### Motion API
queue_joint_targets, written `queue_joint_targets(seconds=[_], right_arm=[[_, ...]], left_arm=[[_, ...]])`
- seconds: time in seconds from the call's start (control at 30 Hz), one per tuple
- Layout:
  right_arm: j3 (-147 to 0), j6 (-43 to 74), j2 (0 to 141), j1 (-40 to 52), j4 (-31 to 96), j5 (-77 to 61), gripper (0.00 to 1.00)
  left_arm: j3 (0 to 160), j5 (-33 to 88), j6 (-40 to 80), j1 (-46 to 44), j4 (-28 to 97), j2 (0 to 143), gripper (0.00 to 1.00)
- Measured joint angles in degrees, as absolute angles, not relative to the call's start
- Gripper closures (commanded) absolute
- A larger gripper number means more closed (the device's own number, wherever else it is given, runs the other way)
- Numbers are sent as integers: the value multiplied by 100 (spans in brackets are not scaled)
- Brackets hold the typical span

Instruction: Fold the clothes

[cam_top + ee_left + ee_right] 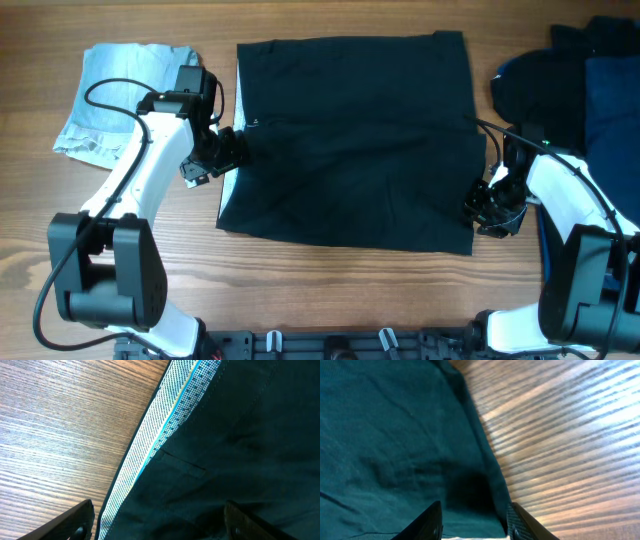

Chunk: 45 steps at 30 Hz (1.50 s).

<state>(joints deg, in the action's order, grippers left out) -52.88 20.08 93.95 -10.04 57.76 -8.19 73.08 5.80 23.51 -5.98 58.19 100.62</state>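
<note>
Garment (350, 140) on table (300, 290), folded cloth (120, 95) left

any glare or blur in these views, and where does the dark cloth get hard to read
Overhead: even light and sharp, but the black cloth swallows fold detail. Left wrist: crisp on the dotted lining, while the fingers at the bottom edge are dark and soft. Right wrist: bright glare streaks across the table, and a dark shadow on the cloth just ahead of the fingers.
</note>
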Motion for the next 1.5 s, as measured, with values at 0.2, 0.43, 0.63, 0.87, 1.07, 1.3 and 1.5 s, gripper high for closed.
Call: queue_joint_targets(seconds=[0.2,0.43,0.63,0.87,1.07,1.3,1.5], right_arm=[[-4934,2005,9395,-1009,5395,-902,66],[-4915,1953,9395,-1009,5417,-928,76],[-5026,2051,9395,-1009,5922,-729,56],[-4939,2320,9395,-1009,5439,-703,80],[-4915,2331,9395,-1009,5631,-812,96],[-5087,2397,9045,-1009,6608,-810,96],[-4982,3030,8324,-1009,6834,-788,96]], left_arm=[[7308,580,2351,-598,5826,10062,17],[7308,580,2351,-598,5824,10062,17],[7308,580,2351,-598,5852,10062,17],[7308,580,2353,-598,5865,10062,17],[7308,580,2353,-598,5865,10062,16],[7308,580,2351,-598,5865,10062,16],[7308,580,2351,-598,5870,10062,16]])
